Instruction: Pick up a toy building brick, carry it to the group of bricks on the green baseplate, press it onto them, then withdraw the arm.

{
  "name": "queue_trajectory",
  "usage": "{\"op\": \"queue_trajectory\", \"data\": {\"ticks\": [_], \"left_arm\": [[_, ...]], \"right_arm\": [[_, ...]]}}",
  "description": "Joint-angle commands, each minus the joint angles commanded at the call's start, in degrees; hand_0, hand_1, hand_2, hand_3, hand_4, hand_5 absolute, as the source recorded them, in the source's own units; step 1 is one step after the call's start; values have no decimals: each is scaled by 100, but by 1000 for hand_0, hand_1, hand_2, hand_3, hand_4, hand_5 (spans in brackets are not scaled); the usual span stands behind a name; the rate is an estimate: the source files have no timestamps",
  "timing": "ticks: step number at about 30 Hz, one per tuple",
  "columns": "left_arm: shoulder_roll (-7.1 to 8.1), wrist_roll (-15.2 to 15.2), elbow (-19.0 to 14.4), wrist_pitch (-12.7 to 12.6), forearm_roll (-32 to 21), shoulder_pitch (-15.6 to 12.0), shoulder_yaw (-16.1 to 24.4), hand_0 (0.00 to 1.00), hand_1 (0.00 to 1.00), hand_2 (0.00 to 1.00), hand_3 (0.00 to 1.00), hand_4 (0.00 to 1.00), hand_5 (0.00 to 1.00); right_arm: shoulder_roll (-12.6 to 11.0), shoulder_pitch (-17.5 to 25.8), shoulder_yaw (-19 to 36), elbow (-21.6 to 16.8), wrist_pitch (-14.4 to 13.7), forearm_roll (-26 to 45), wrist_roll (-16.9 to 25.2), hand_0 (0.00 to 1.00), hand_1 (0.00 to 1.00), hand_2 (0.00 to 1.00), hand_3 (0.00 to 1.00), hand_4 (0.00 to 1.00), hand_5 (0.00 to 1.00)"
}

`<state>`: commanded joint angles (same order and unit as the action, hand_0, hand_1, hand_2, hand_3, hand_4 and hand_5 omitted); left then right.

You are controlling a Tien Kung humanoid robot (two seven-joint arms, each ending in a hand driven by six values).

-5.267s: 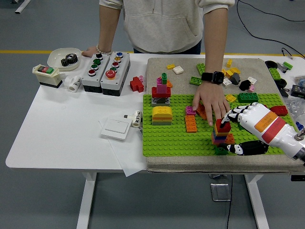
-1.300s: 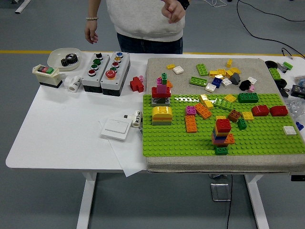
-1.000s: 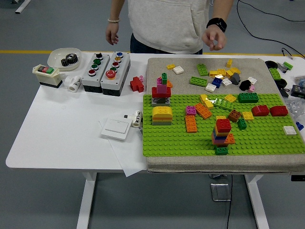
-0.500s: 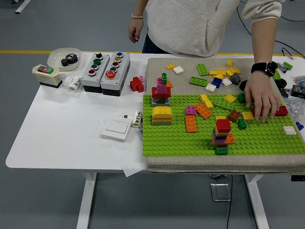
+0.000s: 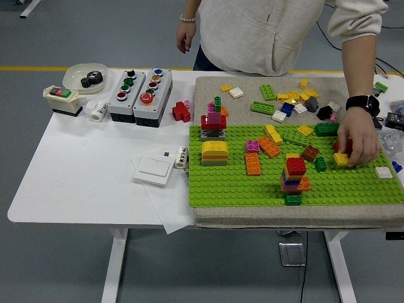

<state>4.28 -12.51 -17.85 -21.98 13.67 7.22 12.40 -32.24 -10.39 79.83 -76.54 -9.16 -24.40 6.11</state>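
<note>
With neither robot hand in view, so their state cannot be told, the person's hand (image 5: 358, 141) has been brought onto the green baseplate (image 5: 221, 183), fingers now pinching a yellow brick (image 5: 341, 159), right of the untouched multicoloured brick stack (image 5: 294, 180), suggesting bricks are being rearranged for another grasp.

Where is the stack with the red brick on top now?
In the head view, the stack stands on the green baseplate near its front edge, right of the orange brick.
</note>
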Motion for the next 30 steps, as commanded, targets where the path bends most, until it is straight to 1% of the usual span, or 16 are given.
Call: {"op": "queue_trajectory", "data": {"ticks": [14, 15, 20, 21, 30], "left_arm": [[1, -7, -3, 11, 24, -4, 6, 736, 722, 716, 590, 639, 667], [1, -6, -2, 12, 23, -4, 6, 736, 722, 715, 588, 640, 669], [4, -1, -1, 12, 14, -11, 3, 736, 722, 715, 588, 640, 669], [5, 1, -2, 11, 11, -13, 2, 736, 722, 715, 589, 640, 668], [13, -8, 0, 6, 43, -34, 17, 736, 722, 714, 589, 640, 667]], "right_arm": [[6, 23, 2, 10, -24, 0, -7, 864, 808, 828, 852, 998, 983], [7, 25, -2, 13, -28, 1, -8, 843, 801, 819, 848, 998, 978], [7, 31, -23, 18, -47, 2, -10, 843, 801, 819, 848, 998, 978], [7, 31, -29, 18, -51, 2, -11, 822, 792, 810, 843, 998, 973], [4, 30, -69, 14, -31, 6, -28, 811, 785, 809, 837, 998, 973]]}}
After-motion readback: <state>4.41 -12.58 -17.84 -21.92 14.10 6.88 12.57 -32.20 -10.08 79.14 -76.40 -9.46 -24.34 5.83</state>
